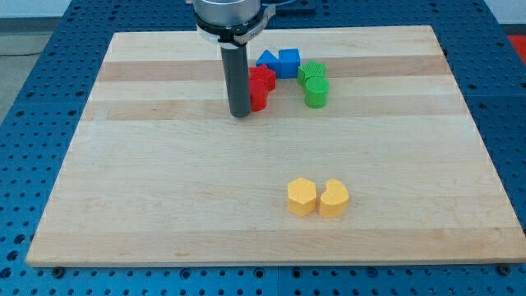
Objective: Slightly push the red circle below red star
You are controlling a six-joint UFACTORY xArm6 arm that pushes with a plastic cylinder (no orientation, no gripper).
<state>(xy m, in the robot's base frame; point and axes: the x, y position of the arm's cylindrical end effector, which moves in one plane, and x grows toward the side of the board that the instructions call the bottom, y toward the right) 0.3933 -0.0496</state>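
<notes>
Eight small coloured blocks lie on the pale wooden board (164,205): two red, two blue, two green and two yellow.

The two red ones sit near the view's top centre, stacked in view one above the other. The upper one, a red star-like block (263,77), shows nearly whole; the lower red block (259,98), presumably the red circle, is mostly in view, only its left part hidden behind the rod, and shows as a round cylinder. The two appear to touch.

Just above and to the right are a blue triangular block (267,60) and a blue cube (288,62), side by side and touching. Right of the reds are a green star-shaped block (312,73) and, directly below it, a green cylinder (316,94).

Near the view's bottom, well apart from the rest, a yellow hexagonal block (302,196) and a yellow heart-shaped block (334,198) sit side by side, touching.

The arm ends in a plain dark rod with no fingers to open or close. My tip (241,114) rests on the board, pressed against the left side of the lower red block. The arm's upper housing is cut off by the view's top edge.
</notes>
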